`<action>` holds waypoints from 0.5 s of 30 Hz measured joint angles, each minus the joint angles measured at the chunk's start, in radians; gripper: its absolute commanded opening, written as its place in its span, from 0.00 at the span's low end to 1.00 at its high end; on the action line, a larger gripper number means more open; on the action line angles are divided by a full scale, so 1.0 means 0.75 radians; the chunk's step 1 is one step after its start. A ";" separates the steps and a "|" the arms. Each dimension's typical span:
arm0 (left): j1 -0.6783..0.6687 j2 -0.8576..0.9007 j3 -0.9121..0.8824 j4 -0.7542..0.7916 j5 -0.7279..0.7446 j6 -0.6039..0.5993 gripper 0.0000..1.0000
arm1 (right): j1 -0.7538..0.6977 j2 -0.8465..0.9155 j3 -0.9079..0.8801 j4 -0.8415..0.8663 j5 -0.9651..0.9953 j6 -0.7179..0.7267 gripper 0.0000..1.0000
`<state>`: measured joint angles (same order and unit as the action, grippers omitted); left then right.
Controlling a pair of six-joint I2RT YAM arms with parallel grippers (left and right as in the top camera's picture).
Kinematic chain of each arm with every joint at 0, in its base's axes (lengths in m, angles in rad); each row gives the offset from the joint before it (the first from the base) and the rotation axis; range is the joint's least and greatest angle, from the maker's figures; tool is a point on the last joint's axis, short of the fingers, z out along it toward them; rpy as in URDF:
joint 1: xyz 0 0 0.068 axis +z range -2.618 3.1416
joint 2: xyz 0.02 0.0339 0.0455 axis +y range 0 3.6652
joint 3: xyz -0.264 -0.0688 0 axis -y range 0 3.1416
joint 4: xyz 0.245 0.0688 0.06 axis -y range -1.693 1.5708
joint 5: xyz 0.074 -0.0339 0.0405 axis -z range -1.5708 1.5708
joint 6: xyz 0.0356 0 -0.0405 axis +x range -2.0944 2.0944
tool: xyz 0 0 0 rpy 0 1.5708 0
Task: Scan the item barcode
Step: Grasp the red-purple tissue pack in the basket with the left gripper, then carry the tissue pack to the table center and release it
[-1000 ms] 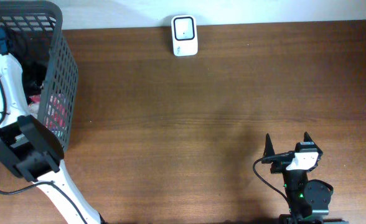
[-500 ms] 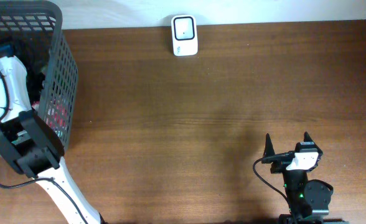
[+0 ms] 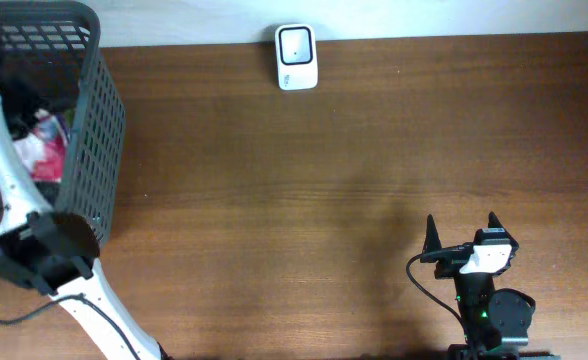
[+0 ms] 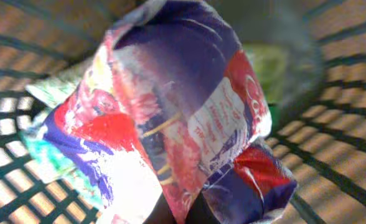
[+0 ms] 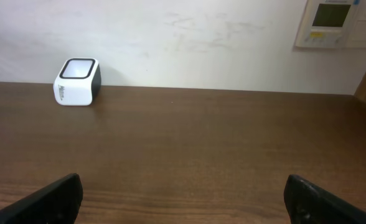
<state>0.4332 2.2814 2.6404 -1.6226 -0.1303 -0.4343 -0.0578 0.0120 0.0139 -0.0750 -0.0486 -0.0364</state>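
The item is a crinkly red, purple and white snack packet, hanging inside the grey mesh basket. From overhead the packet shows pink beside my white left arm. My left gripper is shut on the packet's lower edge, its dark fingers mostly covered by the wrapper. The barcode is not visible. The white scanner with a pale, dark-framed window stands at the table's far edge, and the scanner also shows at the wall. My right gripper rests open near the front right, holding nothing.
More packets lie in the basket under the held one, a green one and a teal and white one. Basket walls surround the left gripper closely. A wall control panel hangs at the far right.
My left gripper has shut on the packet and lifted it within the basket; the left arm has swung left. The right arm has not moved.
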 measured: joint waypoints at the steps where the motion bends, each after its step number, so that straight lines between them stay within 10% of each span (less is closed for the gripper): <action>1: 0.000 -0.055 0.048 -0.001 0.000 0.000 0.00 | 0.000 0.000 0.000 0.000 -0.001 0.000 0.99; 9: -0.044 -0.608 0.113 0.220 0.318 -0.001 0.00 | 0.000 0.000 0.000 0.000 0.000 0.000 0.99; 15: -0.650 -0.569 0.124 0.269 0.603 0.069 0.00 | 0.000 0.000 0.000 0.001 -0.001 0.000 0.99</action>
<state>-0.0544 1.8545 2.7335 -1.4212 0.3222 -0.3828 -0.0578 0.0120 0.0139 -0.0746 -0.0490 -0.0364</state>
